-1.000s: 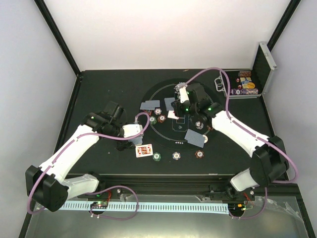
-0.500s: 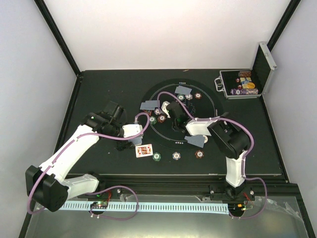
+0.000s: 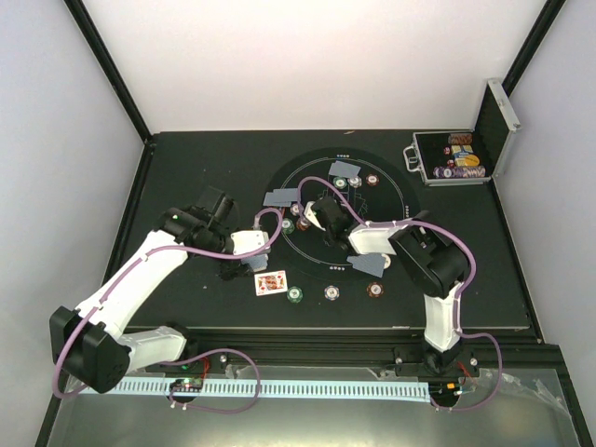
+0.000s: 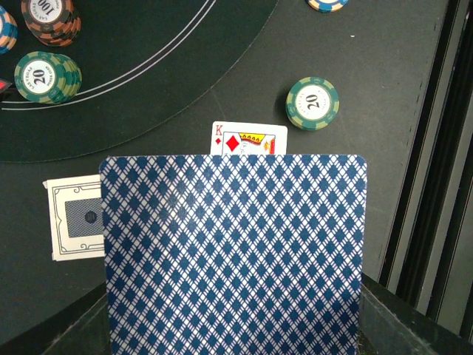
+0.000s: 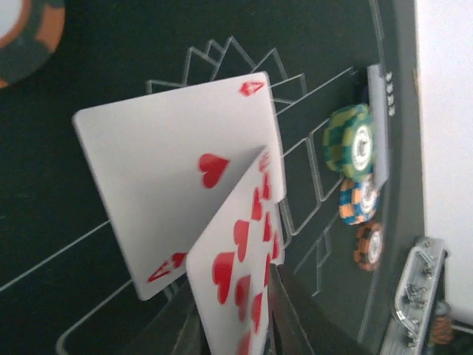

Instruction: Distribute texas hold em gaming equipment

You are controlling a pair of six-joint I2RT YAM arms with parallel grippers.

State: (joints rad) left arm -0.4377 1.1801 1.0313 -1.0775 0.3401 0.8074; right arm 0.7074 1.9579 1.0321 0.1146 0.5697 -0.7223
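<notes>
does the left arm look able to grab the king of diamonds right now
Probably not: the left gripper is shut on a blue-backed card, so its jaws are taken, though the king lies close by, uncovered.

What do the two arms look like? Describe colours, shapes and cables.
Both arms match: the left arm and right arm have white rounded links joined by black joint housings. A purple cable loops along each. A small green light shows on the left arm. No markings are legible.
</notes>
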